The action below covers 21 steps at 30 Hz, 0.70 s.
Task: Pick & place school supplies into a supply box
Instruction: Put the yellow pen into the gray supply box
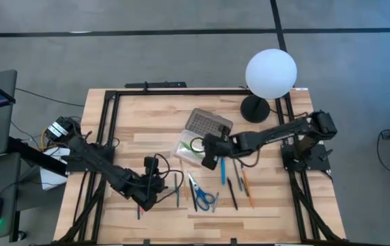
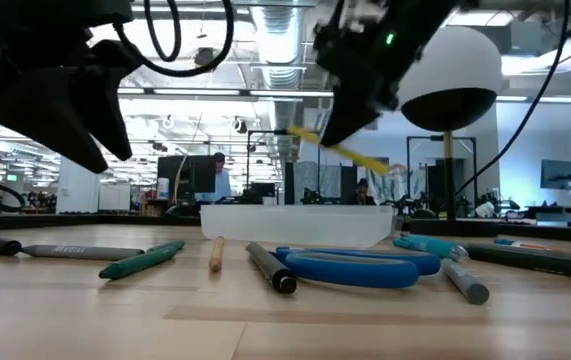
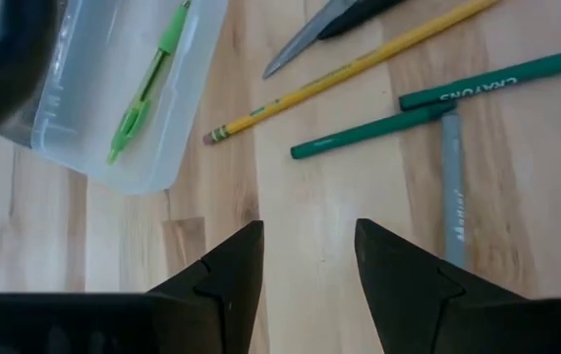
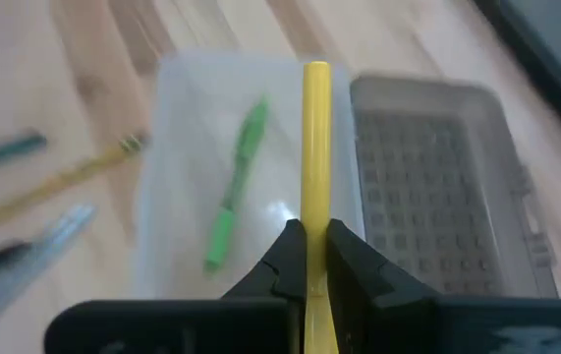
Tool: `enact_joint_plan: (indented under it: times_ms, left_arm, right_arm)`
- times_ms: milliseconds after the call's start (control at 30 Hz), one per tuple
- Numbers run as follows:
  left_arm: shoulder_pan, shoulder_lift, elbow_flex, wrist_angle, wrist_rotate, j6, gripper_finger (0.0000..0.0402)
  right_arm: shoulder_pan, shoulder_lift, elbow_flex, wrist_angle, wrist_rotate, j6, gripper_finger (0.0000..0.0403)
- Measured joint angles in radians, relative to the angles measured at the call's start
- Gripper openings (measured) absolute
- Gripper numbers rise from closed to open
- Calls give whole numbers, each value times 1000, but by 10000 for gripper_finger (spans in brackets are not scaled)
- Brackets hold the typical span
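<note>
Wooden desk (image 1: 263,205) with a white globe lamp (image 1: 270,74) at its far right carries the open supply box (image 4: 251,167), holding 1 green pen (image 4: 233,187). Directly above the box, the right pincer (image 4: 308,258) is clamped on a yellow pencil (image 4: 315,167), whose long axis runs along the box's length, tip pointing forward from the pincer. The left pincer (image 3: 308,270), fingers apart and empty, waits near the loose pens at the near left.

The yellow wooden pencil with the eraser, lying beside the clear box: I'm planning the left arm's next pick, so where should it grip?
Grip the yellow wooden pencil mid-shaft, from straight above, fingers across its width. It lies flat and diagonal, its middle clear of the green crayons and the clear plastic box. The left gripper is open nearby.
</note>
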Motion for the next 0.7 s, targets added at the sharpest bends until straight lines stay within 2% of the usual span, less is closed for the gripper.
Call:
enact_joint_plan:
  times_ms: [167, 367, 700]
  left_arm:
    - [-1, 0, -33, -4, 5, -56, 157]
    - [-3, 0, -54, -6, 23, -83, 157]
    - [-3, 0, -60, 6, 62, -100, 157]
  right_arm:
    - [-58, 66, 1, 46, -73, -46, 11]
    - [-82, 116, 0, 83, -74, -55, 24]
    - [-82, 115, 0, 128, -74, -116, 40]
